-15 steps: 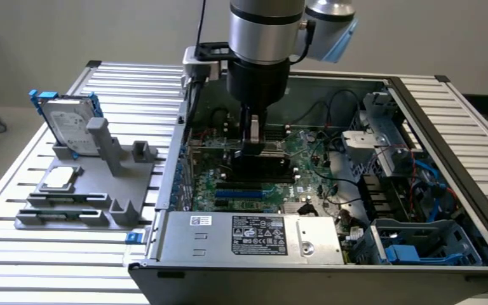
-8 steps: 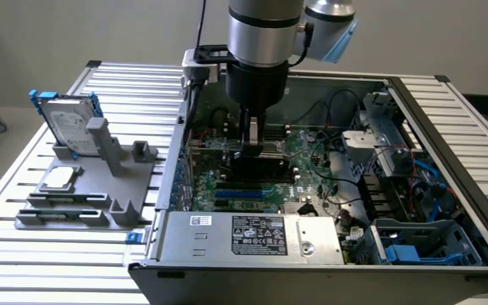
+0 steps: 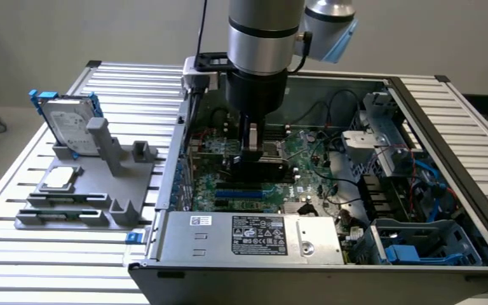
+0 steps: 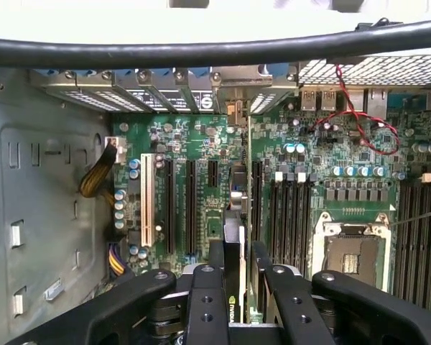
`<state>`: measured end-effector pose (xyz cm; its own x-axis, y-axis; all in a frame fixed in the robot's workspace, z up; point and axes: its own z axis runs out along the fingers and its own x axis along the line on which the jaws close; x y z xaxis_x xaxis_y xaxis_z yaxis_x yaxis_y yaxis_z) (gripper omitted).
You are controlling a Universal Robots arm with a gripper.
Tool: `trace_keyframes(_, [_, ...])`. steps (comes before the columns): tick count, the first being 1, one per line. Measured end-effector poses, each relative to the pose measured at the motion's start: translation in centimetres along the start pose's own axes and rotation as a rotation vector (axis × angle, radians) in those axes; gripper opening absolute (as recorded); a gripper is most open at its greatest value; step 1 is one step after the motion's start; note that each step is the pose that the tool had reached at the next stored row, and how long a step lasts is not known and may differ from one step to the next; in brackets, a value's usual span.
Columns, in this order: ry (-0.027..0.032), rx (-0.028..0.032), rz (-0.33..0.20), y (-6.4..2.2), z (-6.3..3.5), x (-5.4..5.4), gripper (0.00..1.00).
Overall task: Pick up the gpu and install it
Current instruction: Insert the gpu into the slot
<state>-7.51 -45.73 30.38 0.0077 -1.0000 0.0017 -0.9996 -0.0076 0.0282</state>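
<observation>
Slatted desk (image 3: 23, 254), open computer case (image 3: 447, 127) on it. My fingers (image 4: 205, 302) are clenched on the gpu (image 4: 232, 305), hanging edge-down beneath them above the motherboard (image 3: 312, 171), long axis nine-to-three in the exterior view, parallel to the slots (image 3: 236, 192) at seven o'clock.

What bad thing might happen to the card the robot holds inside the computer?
1. The gpu, clamped in the gripper, may miss the black slots and scrape the motherboard.
2. If it tilts, its end may catch the metal slot covers.
</observation>
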Motion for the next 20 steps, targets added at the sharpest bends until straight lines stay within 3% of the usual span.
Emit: trace_keyframes(20, [-0.0009, 0.0000, 0.006, -0.04, 1.32, 0.5, 0.26])
